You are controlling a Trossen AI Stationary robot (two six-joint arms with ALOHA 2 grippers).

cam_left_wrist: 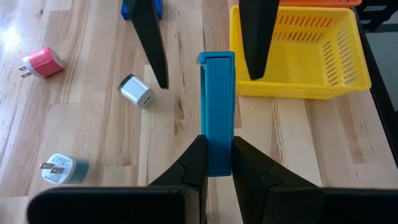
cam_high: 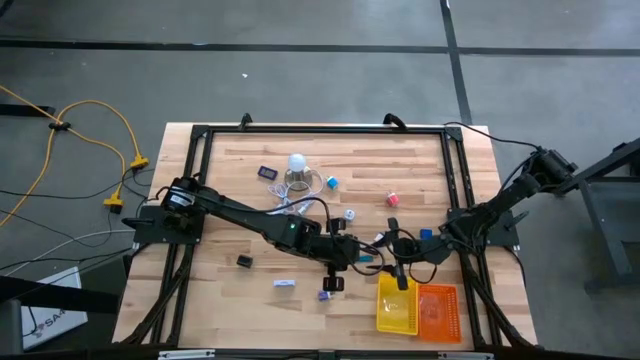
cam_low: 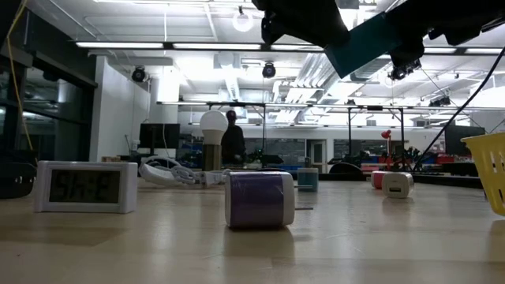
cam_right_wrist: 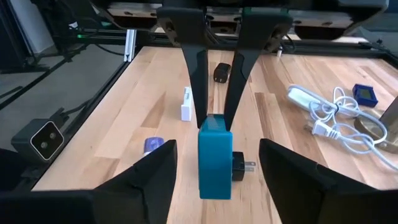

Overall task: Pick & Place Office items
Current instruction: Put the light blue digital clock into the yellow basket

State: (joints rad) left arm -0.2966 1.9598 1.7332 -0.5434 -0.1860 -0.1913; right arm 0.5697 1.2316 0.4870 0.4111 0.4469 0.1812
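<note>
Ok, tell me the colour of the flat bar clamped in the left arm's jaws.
Teal blue; the bar shows best in the left wrist view, pinched in the left gripper.

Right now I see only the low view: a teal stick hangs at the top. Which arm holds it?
Observer: The left gripper is shut on the stick.
Operator: And the right one?
Observer: The right gripper is open, with one of its jaws on each side of the stick, not touching it.
Operator: I see a yellow tray. Is anything next to it?
Observer: An orange tray lies beside the yellow tray.
</note>
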